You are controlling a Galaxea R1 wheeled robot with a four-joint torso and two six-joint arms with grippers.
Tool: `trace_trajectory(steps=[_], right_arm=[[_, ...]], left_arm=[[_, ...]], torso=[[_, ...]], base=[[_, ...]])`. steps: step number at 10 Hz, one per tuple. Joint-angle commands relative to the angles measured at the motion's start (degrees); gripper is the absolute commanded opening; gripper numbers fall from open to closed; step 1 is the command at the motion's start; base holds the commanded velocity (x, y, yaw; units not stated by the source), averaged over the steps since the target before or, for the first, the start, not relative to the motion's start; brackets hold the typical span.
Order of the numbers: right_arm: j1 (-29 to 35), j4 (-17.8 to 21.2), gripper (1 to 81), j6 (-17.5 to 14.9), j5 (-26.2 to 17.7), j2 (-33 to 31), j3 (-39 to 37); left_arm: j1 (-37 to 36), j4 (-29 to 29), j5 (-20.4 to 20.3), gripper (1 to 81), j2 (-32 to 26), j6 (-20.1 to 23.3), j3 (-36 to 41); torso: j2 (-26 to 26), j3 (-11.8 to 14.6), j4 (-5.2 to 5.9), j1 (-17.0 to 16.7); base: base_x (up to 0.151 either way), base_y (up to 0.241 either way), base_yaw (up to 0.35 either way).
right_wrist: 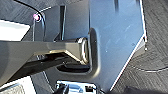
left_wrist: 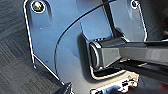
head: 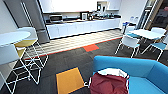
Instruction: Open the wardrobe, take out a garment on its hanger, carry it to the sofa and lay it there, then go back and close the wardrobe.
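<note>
Garment lying on the sofa, seen from above in the head view.

We are looking down on the maroon garment [head: 109, 83], which is resting in a heap on the near seat of the blue sofa [head: 140, 70], its white collar trim turned toward the sofa back. We cannot tell whether either tool is open or closed, nor which arm is nearer. Dark carpet [head: 67, 58] is lying open to the left of the sofa; white chairs [head: 130, 43] are standing well behind.
</note>
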Motion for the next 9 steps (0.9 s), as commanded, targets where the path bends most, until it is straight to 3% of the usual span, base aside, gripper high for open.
trace_trajectory(steps=[1, 4, 9], right_arm=[[0.7, -0.8, 81.1, -0.2, -3.9, 0.0, 0.4], [0.9, -0.5, 81.1, -0.2, -3.9, 0.2, -1.5], [0.8, -0.8, 81.1, -0.2, -3.0, -4.5, 1.9]], left_arm=[[-1.3, -0.2, 3.7, 81.1, 0.1, 0.2, 0.6], [-1.1, -0.2, 3.6, 81.1, 0.0, 0.2, 0.6], [-1.0, -0.2, 3.7, 81.1, -0.1, 0.2, 0.6]], torso=[[0.0, 0.0, 0.00, 0.0], [0.0, 0.0, 0.00, 0.0], [0.0, 0.0, 0.00, 0.0]], base=[[0.000, 0.000, 0.231], [0.000, 0.000, 0.231], [0.000, 0.000, 0.231]])
